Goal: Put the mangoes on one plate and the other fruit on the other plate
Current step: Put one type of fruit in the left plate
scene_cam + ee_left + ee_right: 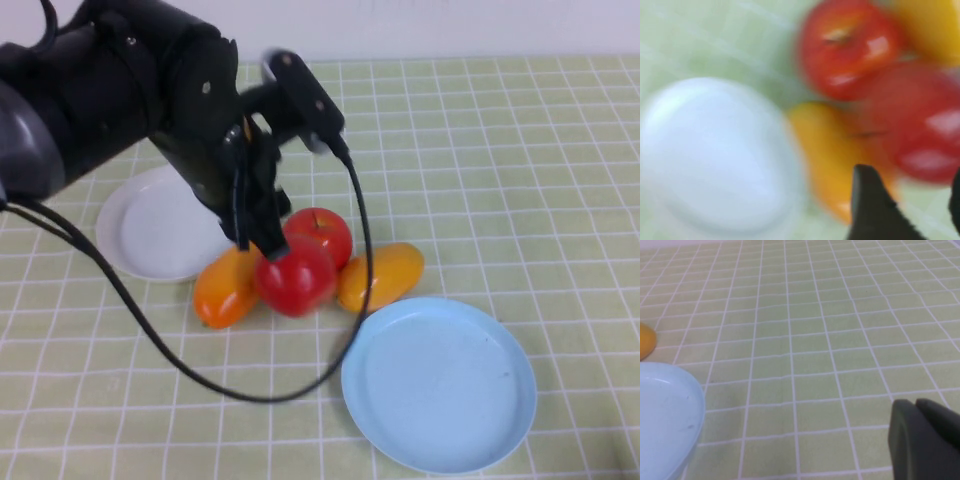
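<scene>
- The blue plate [440,385] lies nearest the camera, at the table's front right, with nothing on it
- The left gripper [270,245] hangs over the fruit cluster with its fingers well above the front apple [295,278]; the jaws stand partly open and are closing, and they do not hold it
- That apple sits straight below the jaws; being round, it has no long axis to match
- The second apple [322,233] touches it from behind
- The left mango [226,287] lies just beside the front apple on the white plate's side, long axis slanting from front left to back right
- The right mango [380,277] lies on the other side, long axis rising toward the right, its near end beside the blue plate's rim
- The white plate [155,225] sits bare behind and left, partly under the left arm, which is nearer all the fruit
- The right gripper [925,440] rests low over bare tablecloth [840,340] beside the blue plate, jaws pressed together
</scene>
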You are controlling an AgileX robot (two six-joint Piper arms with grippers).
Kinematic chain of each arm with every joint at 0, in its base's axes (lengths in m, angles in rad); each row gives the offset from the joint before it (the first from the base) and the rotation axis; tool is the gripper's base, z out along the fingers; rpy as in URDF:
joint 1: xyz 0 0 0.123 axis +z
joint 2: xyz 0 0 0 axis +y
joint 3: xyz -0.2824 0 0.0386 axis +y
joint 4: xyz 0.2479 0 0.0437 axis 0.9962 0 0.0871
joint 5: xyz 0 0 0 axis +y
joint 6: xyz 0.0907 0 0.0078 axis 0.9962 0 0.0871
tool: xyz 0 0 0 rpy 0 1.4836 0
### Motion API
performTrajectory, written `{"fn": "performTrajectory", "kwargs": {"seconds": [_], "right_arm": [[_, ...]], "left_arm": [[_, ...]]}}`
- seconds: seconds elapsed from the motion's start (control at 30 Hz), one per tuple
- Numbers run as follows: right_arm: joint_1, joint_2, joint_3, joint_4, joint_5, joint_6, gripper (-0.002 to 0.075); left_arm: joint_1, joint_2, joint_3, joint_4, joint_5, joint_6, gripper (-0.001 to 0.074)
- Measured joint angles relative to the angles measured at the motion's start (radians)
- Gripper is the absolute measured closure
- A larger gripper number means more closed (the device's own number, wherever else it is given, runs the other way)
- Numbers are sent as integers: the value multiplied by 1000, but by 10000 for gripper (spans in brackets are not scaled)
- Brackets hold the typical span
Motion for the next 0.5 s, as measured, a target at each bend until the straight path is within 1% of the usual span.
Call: {"fn": "performTrajectory", "kwargs": {"seconds": [0.07, 0.2, 0.33, 0.5], "right_arm": [[0, 0, 0, 0, 0, 0, 743], [0, 0, 0, 0, 0, 0, 743], [0, 0, 0, 0, 0, 0, 743], [0, 0, 0, 0, 0, 0, 743]], "left_arm": [[14, 0, -6, 89, -39, -79, 469], [72, 24, -8, 172, -102, -198, 492], [118, 56, -8, 194, -107, -228, 497], [120, 52, -8, 161, -99, -226, 488]]}}
